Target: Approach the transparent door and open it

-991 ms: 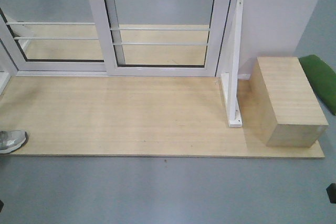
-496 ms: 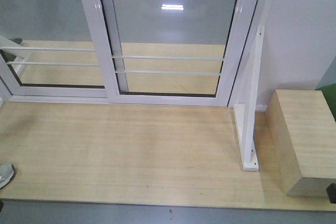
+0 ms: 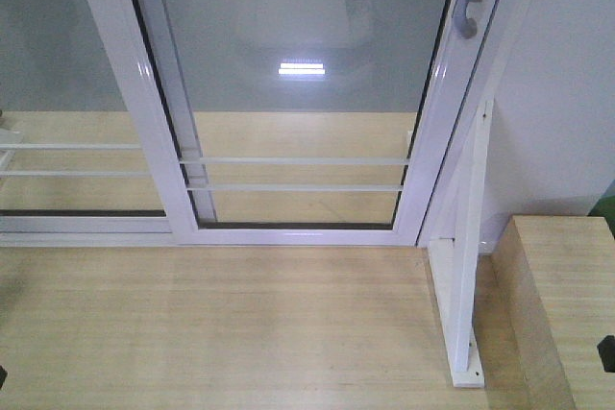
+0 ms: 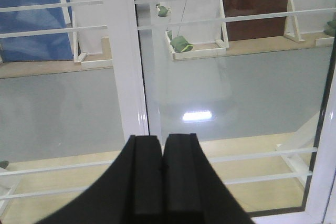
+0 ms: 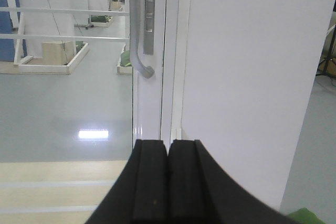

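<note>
The left end effector (image 4: 161, 179), pinched closed and empty, faces the door (image 3: 298, 112), which looms larger since the base rolled closer. Its handle (image 5: 135, 30) now stands ahead of the right end effector (image 5: 168, 179), likewise closed and empty; reaching likely comes next.

The transparent door (image 3: 298, 112) and its grey handle (image 3: 470, 2) run off the top edge.

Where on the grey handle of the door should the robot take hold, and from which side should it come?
Take the straight upright part of the handle, above its bottom curve. It stands off the door frame, so fingers can likely close across it from the front. The right gripper faces it but is shut, so it must open first.
</note>
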{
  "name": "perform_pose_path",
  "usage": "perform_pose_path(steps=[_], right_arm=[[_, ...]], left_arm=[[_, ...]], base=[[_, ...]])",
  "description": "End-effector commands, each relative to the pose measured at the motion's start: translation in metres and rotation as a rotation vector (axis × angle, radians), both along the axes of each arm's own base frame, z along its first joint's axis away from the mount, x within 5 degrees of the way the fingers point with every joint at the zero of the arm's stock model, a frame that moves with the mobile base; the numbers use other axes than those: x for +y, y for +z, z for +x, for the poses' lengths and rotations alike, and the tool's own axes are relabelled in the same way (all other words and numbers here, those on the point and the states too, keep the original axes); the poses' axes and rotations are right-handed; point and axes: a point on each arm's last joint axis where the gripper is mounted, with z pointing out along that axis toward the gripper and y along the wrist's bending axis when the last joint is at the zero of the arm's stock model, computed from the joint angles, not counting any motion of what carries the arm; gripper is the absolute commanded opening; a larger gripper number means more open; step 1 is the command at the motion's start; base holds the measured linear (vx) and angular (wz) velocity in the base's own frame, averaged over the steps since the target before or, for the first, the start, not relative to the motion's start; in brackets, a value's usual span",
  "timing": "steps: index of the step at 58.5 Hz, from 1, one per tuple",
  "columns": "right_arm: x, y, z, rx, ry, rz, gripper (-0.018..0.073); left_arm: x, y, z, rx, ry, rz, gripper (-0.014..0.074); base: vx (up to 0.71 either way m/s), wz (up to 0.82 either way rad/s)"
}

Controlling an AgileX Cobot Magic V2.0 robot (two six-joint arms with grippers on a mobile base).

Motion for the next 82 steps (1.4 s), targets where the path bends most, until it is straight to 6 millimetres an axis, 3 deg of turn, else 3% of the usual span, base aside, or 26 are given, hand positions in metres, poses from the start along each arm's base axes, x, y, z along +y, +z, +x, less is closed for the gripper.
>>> perform_pose_path(steps=[1, 42, 82], right_arm=[[0.0, 0.0071, -0.0009, -0.095, -0.002, -0.014, -0.0006], [0.0, 0.0071, -0.0009, -0.095, -0.002, -0.014, -0.0006], [-0.0004, 0.0018, 0.0034, -0.011, -0.003, -0.007, -0.0006]], left_arm=[[-0.0004, 0.004, 0.0012, -0.066, -0.005, -0.014, -0.0006], [-0.0004, 0.004, 0.0012, -0.066, -0.005, -0.014, -0.0006], [-0.0005, 0.0022, 0.0025, -0.035, -0.005, -0.012, -0.0006]], base=[[0.37, -0.07], [0.25, -0.02], [0.05, 0.0]])
